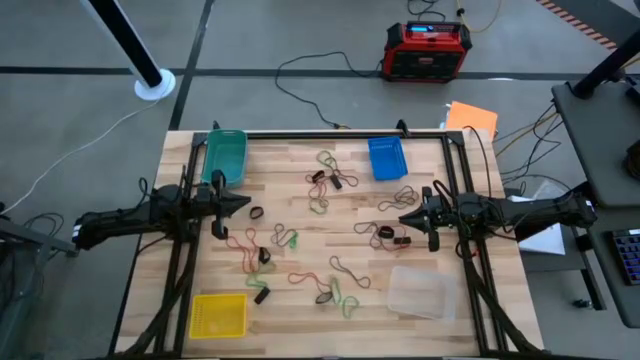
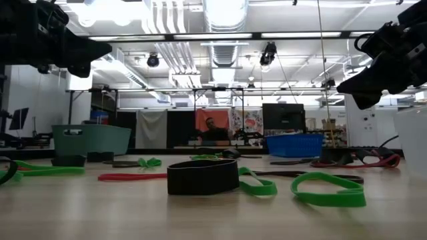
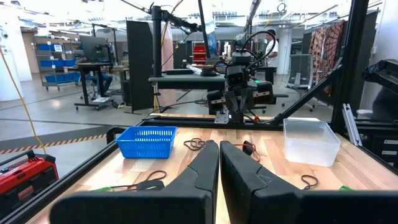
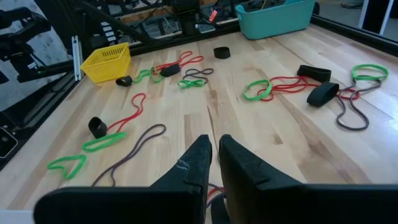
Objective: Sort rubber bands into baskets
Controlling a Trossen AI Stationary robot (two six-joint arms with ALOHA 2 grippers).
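Note:
Many rubber bands in red, green, black and grey lie scattered on the wooden table, among them a black loop (image 1: 256, 213), a green one (image 1: 288, 240) and a red one (image 1: 243, 245). A wide black band (image 2: 202, 177) and green bands (image 2: 327, 189) lie nearest in the low view. The teal basket (image 1: 225, 155) stands at the far left, the blue basket (image 1: 386, 158) at the far right, the yellow basket (image 1: 218, 315) at the near left and the clear basket (image 1: 420, 290) at the near right. My left gripper (image 1: 245, 203) and my right gripper (image 1: 403, 217) hover above the table, shut and empty, pointing at each other.
Black frame rails (image 1: 185, 250) run along the table's left, right and far edges. A red-and-black box (image 1: 427, 50), an orange sheet (image 1: 472, 118) and cables lie on the floor beyond the far edge. A person (image 2: 212, 130) sits far off in the room.

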